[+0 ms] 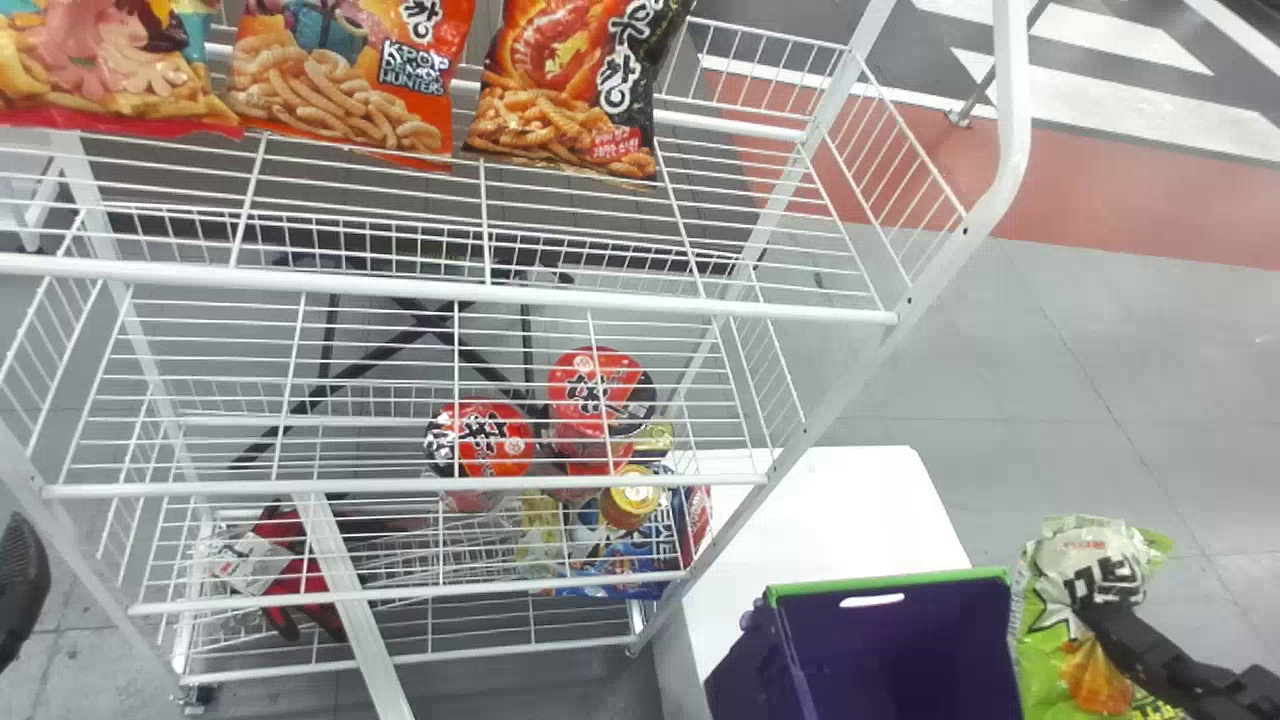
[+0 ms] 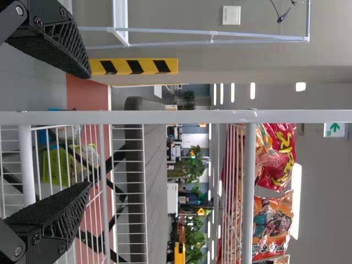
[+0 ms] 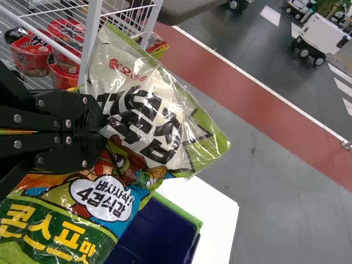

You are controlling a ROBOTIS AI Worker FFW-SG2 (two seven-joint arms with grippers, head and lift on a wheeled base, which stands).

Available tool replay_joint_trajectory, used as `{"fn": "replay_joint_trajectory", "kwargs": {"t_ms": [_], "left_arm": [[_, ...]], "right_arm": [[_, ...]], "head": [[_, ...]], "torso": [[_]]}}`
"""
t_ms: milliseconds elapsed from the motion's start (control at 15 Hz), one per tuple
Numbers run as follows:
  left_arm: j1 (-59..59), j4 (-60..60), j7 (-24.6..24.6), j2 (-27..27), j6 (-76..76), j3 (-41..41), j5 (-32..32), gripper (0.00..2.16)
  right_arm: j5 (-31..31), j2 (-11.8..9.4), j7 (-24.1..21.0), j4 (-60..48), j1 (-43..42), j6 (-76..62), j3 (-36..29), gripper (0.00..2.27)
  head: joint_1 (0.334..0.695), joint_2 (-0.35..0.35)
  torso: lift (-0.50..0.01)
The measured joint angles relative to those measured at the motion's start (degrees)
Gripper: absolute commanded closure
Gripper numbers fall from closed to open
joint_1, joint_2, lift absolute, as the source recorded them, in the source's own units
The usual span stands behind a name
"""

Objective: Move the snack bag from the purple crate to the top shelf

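The snack bag, a glossy pillow pack, white at one end and green with printed pictures at the other [image 3: 148, 118], is out of the crate and in the right gripper [image 3: 104, 132], whose two black fingers are pressed together on the film. The bag is beyond the right wall of the purple plastic crate with a green rim [image 1: 900, 578], which stands at the near part of the white bench [image 1: 850, 500]. The left gripper [image 2: 89, 131] is parked by the rack's left side, its fingers wide apart and holding nothing.

Governing relation: in the head view the grip enters from the bag's right, and the long axis runs from the white end, farther off, to the green end, near the bottom edge. The destination, the white wire top shelf [image 1: 450, 290], lies ahead and to the left of the bag. The right hand is judged the nearer to the shelf's right corner; bright snack bags [image 1: 340, 80] lie from its left end to the middle.

Assessment: the lift-out is done; the carry remains. The next move calls for raising the green end over the front rail before travelling left. Risks: the loose lower part catching the rail, or the slick film slipping.
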Motion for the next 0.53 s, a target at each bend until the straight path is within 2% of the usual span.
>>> {"fn": "replay_joint_trajectory", "kwargs": {"t_ms": [533], "left_arm": [[-0.14, -0.15, 0.00, 0.27, 0.01, -0.32, 0.07, 0.13]], "right_arm": [[0.09, 0.45, 0.14, -1.50, 0.08, 0.00, 0.29, 1.66]], "head": [[0.695, -0.350]], "torso": [[-0.143]]}}
